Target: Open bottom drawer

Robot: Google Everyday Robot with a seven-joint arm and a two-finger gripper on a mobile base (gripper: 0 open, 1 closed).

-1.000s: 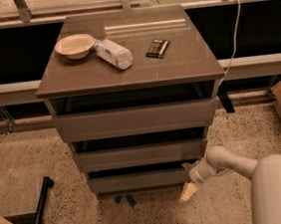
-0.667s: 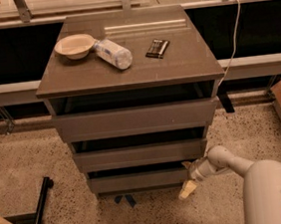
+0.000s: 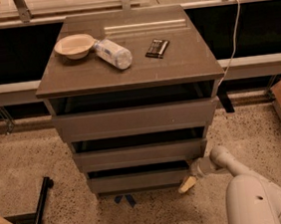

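The bottom drawer [image 3: 137,180], lowest of three, shows only a dark slit above its front, no wider than a second ago. The gripper [image 3: 189,181] is at its right corner, grasp impossible to tell; the pull has likely not begun.

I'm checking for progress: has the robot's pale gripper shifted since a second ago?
Yes, lower and sideways. The gripper now sits at the lower right corner of the grey-brown, handleless bottom drawer.
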